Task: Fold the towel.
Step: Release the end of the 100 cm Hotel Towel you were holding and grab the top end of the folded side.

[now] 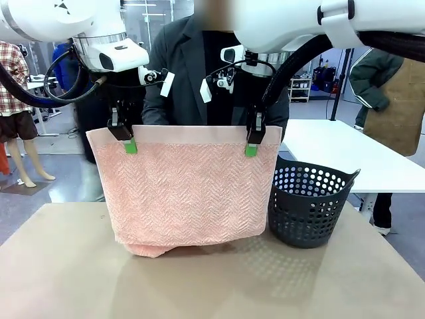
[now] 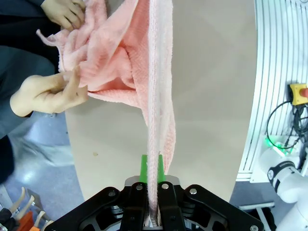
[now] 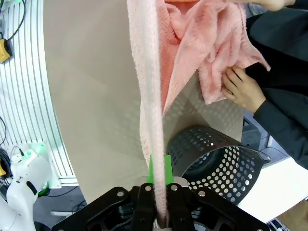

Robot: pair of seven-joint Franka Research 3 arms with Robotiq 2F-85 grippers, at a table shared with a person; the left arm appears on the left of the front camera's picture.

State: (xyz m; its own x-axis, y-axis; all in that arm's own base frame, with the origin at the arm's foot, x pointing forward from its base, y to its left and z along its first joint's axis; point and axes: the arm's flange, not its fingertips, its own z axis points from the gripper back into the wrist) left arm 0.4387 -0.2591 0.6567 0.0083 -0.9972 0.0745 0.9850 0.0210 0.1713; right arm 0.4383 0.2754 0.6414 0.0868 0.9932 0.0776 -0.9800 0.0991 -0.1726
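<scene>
- Towel (image 1: 186,193): pale pink terry with a herringbone weave. It hangs as a flat sheet just left of the dark basket (image 1: 309,203) and is wider than it.
- A smooth plain band runs along the towel's top edge, well above the basket's rim.
- The lower edge lies bunched on the tan table (image 1: 66,266), level with the basket's foot.
- Left gripper (image 1: 128,143): clenched on the top band at the corner farther from the basket. In the left wrist view the green pads (image 2: 143,168) pinch the cloth from both sides.
- Right gripper (image 1: 252,147): clamped on the top corner nearer the basket, above its rim and a little to the left. In the right wrist view the cloth runs straight out from between the fingers.
- Basket: perforated, upright, open top. The towel's side edge comes right up to its rim; I cannot tell whether they touch.
- Person (image 1: 186,73): dark jacket, behind the towel, farther across the table than the basket.
- One hand (image 2: 45,94) grips a fold of the far, crumpled part of the towel, and another hand (image 2: 67,12) holds cloth beyond it.
- In the right wrist view a hand (image 3: 243,89) holds the loose pink end beyond the basket.
</scene>
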